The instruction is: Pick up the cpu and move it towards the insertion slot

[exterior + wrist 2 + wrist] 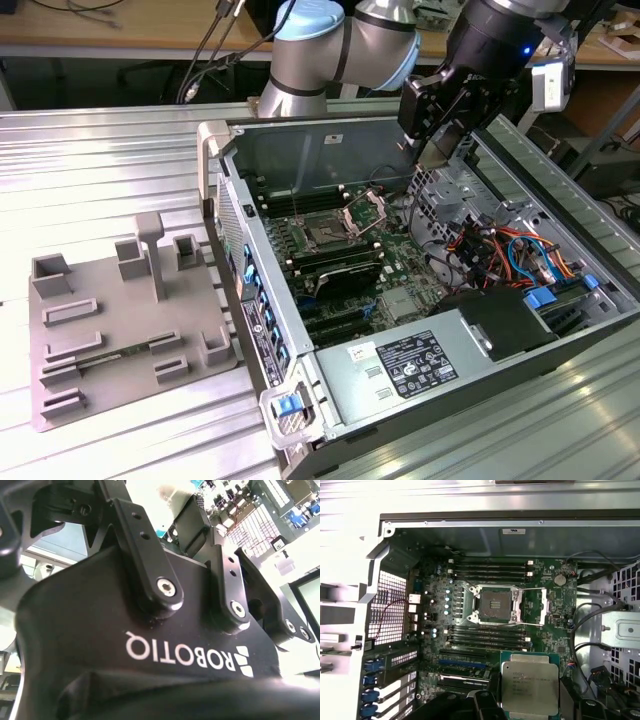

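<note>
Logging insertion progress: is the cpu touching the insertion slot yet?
Apart. In the first wrist view the cpu sits well clear of the open insertion slot, with memory slots and green board showing between them.

A ribbed, pale metal table (110, 170) carries the scene, its long grooves catching bright light that glares white in patches. Behind it runs a wooden bench (120, 35) with dark cables (205, 50) hanging over its edge. On the exterior view's right, past the table's edge, stand shadowed dark frames and clutter (610, 150).
</note>
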